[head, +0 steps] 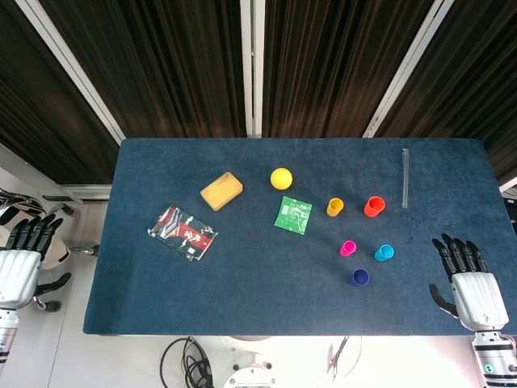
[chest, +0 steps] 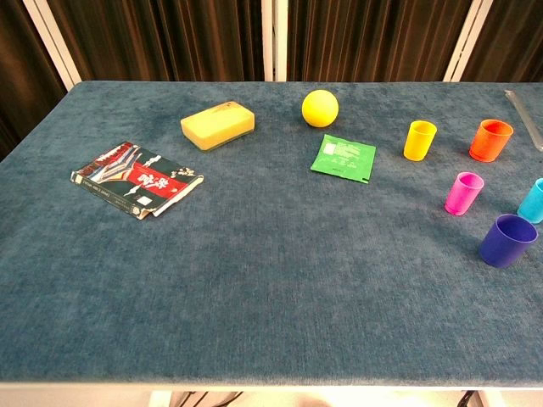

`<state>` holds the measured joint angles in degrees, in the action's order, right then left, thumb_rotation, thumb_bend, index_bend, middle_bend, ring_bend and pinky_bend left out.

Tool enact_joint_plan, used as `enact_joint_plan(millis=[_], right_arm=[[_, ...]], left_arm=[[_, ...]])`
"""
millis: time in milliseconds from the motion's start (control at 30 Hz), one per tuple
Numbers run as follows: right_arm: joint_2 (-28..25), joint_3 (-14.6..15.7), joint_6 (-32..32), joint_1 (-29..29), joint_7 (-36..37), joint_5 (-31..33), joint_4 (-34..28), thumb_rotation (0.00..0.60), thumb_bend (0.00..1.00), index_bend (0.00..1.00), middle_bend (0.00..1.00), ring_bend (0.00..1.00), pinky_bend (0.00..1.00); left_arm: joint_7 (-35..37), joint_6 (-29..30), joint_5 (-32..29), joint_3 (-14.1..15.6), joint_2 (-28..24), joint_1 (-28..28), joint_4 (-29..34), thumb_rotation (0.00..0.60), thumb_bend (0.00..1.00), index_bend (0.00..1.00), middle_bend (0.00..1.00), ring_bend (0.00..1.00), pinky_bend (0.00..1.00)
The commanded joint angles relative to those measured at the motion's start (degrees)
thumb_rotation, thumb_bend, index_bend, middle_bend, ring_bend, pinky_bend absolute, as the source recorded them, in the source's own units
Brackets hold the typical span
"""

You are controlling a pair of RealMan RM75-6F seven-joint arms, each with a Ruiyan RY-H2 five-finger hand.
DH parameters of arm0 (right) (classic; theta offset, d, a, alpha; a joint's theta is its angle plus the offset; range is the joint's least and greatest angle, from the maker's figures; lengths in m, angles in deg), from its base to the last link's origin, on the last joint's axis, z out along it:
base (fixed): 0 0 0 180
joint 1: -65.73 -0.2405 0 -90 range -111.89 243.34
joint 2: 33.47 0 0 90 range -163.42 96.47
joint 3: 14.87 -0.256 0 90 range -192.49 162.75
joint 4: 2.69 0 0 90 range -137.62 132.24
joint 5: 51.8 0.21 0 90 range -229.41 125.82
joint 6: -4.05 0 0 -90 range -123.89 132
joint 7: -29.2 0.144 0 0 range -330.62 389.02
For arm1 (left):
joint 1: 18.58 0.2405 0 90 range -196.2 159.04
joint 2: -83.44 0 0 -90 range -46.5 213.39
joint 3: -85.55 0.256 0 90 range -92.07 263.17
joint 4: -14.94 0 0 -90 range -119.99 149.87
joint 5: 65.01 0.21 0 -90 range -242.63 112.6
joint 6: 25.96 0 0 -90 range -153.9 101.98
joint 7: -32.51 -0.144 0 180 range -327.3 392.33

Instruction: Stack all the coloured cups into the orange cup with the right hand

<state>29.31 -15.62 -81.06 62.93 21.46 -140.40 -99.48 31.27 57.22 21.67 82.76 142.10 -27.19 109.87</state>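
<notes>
Five cups stand upright on the blue table's right half. The orange cup point(head: 374, 206) point(chest: 491, 140) is farthest back, with a yellow cup point(head: 335, 207) point(chest: 419, 140) to its left. Nearer the front are a pink cup point(head: 348, 247) point(chest: 464, 192), a cyan cup point(head: 384, 252) point(chest: 533, 201) and a dark blue cup point(head: 359, 277) point(chest: 507, 240). My right hand point(head: 468, 281) hovers over the table's right front corner, fingers spread, holding nothing, well to the right of the cups. My left hand point(head: 23, 259) hangs off the table's left side, empty. Neither hand shows in the chest view.
A yellow sponge point(head: 221, 191) point(chest: 218, 124), a yellow ball point(head: 281, 179) point(chest: 320, 108), a green packet point(head: 292, 214) point(chest: 344, 158) and a red-and-dark snack bag point(head: 183, 232) point(chest: 136, 179) lie on the table's left and middle. A clear strip point(head: 405, 177) lies at the back right.
</notes>
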Motion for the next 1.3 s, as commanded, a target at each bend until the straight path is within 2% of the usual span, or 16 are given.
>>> enact_joint_plan(millis=[33, 500, 867, 1300], right_arm=[[0.1, 0.0, 0.0, 0.0, -0.1, 0.0, -0.2, 0.6, 0.29, 0.0, 0.0, 0.0, 0.0], [-0.4, -0.2, 0.9, -0.2, -0.5, 0.7, -0.4, 0.6, 0.29, 0.0, 0.0, 0.0, 0.0], [0.1, -0.6, 3.2, -1.8, -4.6, 1.2, -1.4, 0.6, 0.29, 0.0, 0.0, 0.0, 0.0], [3.5, 2.3, 9.9, -4.6, -13.2, -1.1, -3.5, 0.6, 0.29, 0.0, 0.02, 0.0, 0.0]], left_arm=[[0.1, 0.4, 0.1, -0.1, -0.1, 0.2, 0.2, 0.6, 0.15, 0.08, 0.04, 0.0, 0.0], [-1.8, 0.7, -0.3, 0.2, -0.3, 0.8, 1.7, 0.6, 0.15, 0.08, 0.04, 0.0, 0.0], [-1.9, 0.0, -0.8, 0.4, 0.7, 0.8, 0.7, 0.6, 0.15, 0.08, 0.04, 0.0, 0.0], [-1.9, 0.2, -0.1, 1.0, 0.4, 1.2, 1.0, 0.6, 0.16, 0.08, 0.04, 0.0, 0.0]])
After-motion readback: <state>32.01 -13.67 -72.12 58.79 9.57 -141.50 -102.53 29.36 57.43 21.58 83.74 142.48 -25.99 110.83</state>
